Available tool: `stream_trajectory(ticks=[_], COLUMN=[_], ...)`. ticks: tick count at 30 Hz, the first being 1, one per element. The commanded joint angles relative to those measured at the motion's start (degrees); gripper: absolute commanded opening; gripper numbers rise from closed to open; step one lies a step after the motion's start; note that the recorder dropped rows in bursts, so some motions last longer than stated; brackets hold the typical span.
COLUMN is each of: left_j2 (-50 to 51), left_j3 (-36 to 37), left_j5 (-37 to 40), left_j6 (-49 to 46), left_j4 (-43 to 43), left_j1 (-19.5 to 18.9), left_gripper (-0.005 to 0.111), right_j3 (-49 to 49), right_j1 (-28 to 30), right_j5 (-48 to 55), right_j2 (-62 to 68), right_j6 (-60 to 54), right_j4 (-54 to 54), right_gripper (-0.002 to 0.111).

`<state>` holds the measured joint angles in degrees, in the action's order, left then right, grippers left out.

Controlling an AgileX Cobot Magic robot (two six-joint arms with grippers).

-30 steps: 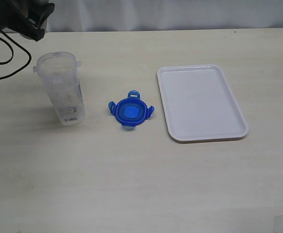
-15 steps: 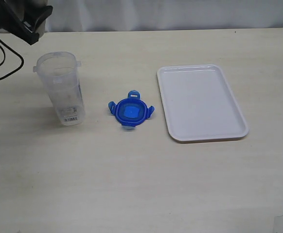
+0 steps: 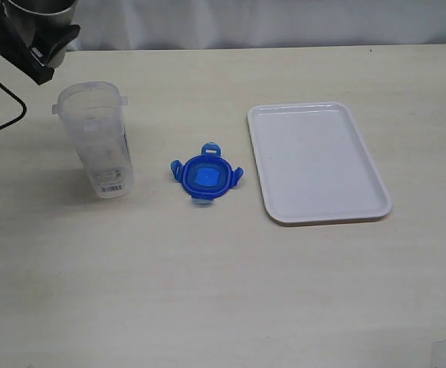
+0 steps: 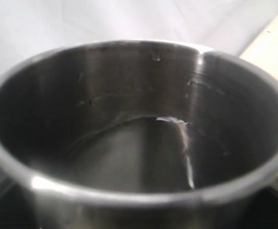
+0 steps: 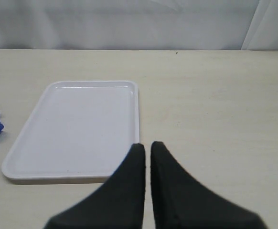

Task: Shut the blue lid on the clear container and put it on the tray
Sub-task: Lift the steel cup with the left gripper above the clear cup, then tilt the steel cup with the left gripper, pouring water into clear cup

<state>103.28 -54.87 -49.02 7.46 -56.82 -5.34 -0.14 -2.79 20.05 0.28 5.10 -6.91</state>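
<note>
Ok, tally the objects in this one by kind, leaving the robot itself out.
clear container: 1
blue lid: 1
white tray: 1
grey metal cup: 1
Total: 4

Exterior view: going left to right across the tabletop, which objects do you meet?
clear container → blue lid → tray
</note>
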Motion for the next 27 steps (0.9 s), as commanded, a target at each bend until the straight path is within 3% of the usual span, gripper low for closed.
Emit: stream_trajectory(ticks=[1, 27], left_j2=[-1.0, -1.0], left_j3=[-0.8, -0.8], left_j5=[-4.4, -2.6], left_j6=[0.0, -9.2], left_j4=[0.0, 0.0], left_j1=[-0.1, -0.1], left_gripper=[0.000, 0.000], right_j3=[0.1, 0.1], right_j1=[-0.1, -0.1], right_j5=[-0.2, -0.2], right_j2=[-0.3, -0.3], right_j6=[-0.3, -0.3], right_j4=[0.1, 0.1], right_gripper=[0.004, 0.004])
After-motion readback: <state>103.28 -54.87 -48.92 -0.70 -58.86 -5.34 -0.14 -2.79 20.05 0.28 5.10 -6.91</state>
